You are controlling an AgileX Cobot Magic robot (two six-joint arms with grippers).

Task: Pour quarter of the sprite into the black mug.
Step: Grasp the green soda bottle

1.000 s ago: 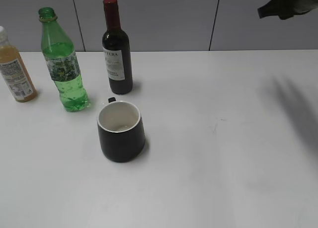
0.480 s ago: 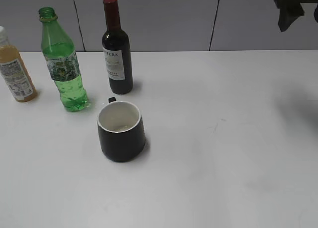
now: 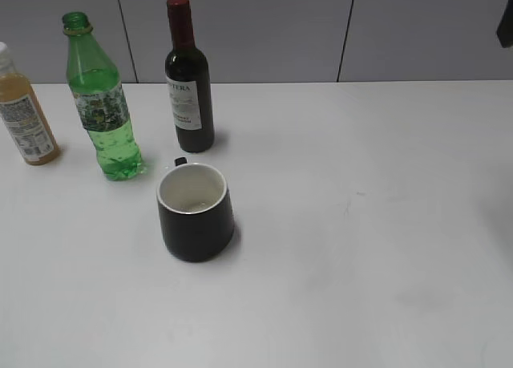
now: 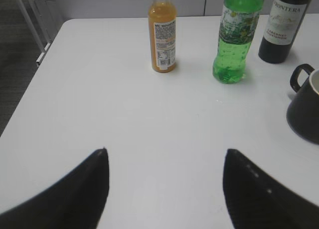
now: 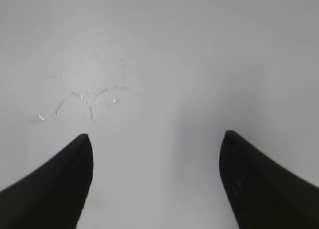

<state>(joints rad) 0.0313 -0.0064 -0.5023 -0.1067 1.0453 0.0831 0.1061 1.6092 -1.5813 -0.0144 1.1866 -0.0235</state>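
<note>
Right arm has withdrawn to the frame's edge, fingers wide and empty. The sprite bottle, untouched, stands behind-left of the black mug; left fingers wide too.

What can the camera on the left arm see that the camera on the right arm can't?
Only the left wrist view shows things standing on the table: the orange-juice bottle with a white cap, the tall translucent green plastic sprite bottle, the dark wine bottle and the squat black mug with its loop handle. Only the right wrist view shows faint scratch marks on bare table. Both show the white table and an open pair of black jaws holding nothing: the left gripper and the right gripper.
</note>
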